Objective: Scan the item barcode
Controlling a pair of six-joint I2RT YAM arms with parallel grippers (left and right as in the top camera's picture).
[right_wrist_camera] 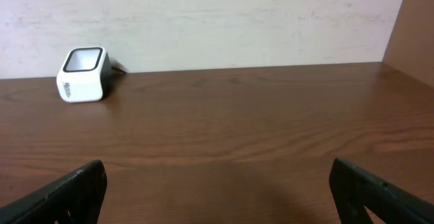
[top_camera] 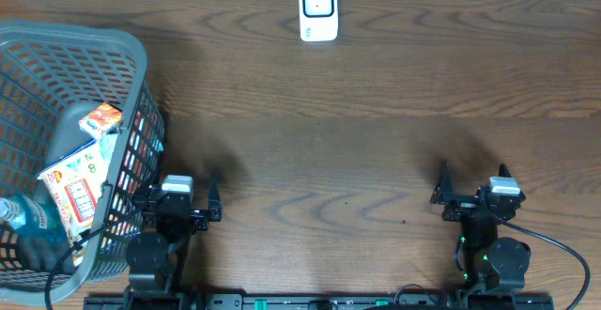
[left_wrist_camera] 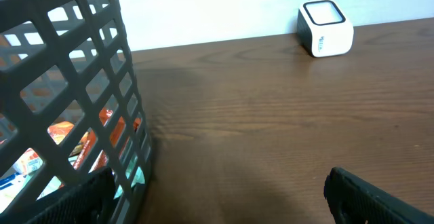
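Since both jaws stand spread wide and empty, we flag the nearer arm: white flat printed carton (top_camera: 80, 183) lies inside grey plastic lattice basket (top_camera: 66, 34), just left of left gripper (top_camera: 178, 195), long axis diagonal; right gripper (top_camera: 474, 180) well apart; small white cube scanner (top_camera: 318, 9) far ahead.

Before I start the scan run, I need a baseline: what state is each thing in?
Left pincer: open, empty, beside the basket.
Right pincer: open, empty.
Basket: upright, holding packaged goods.
Orange packet: lying inside the basket, on top.
Barcode scanner: standing at the table's far edge.
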